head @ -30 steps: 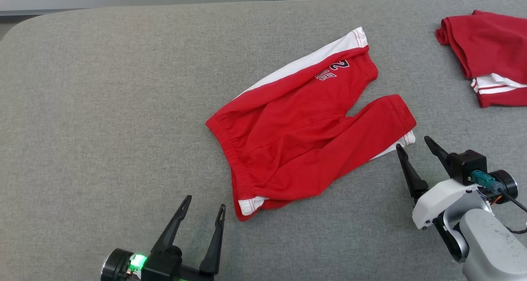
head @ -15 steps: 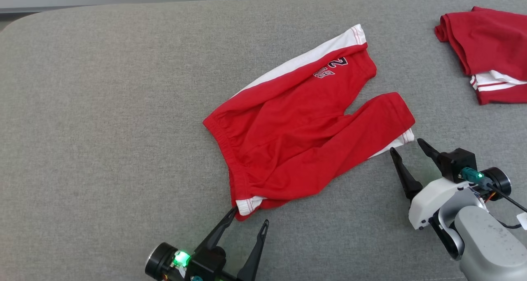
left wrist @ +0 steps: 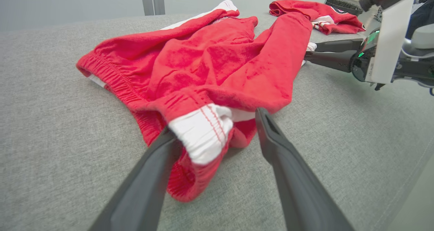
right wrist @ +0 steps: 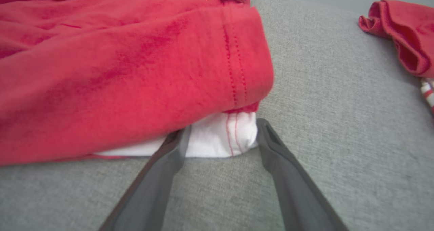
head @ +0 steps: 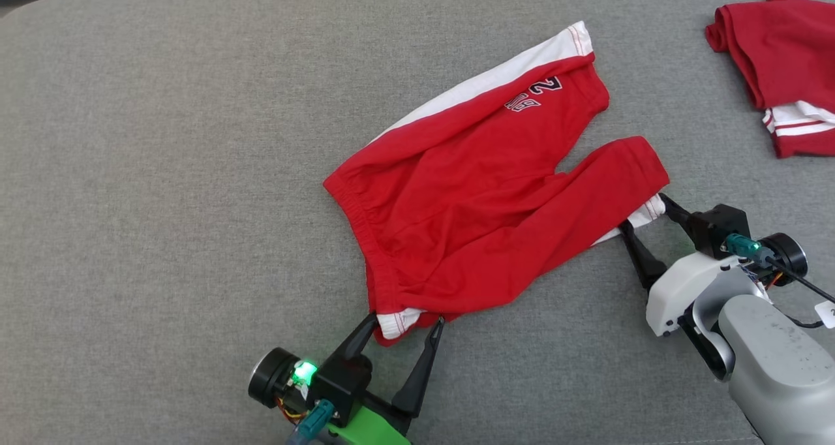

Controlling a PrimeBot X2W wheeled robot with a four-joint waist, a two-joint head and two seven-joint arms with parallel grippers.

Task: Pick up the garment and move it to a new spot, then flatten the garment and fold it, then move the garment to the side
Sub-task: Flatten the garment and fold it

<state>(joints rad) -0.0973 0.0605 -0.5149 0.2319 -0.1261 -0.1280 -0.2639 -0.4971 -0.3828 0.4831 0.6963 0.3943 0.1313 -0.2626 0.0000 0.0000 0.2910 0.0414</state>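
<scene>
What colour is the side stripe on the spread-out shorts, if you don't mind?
White, on red shorts; the stripe shows best in the head view.

This looks like a test lab, not a home: a wide table (head: 163, 171) covered in plain grey cloth, a bare pale wall (left wrist: 67, 4) and a grey metal post (left wrist: 152, 0) behind it, and red shorts (head: 470, 190) spread on top.

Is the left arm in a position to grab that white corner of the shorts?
Likely yes: its open fingers straddle the white corner of the shorts.
</scene>
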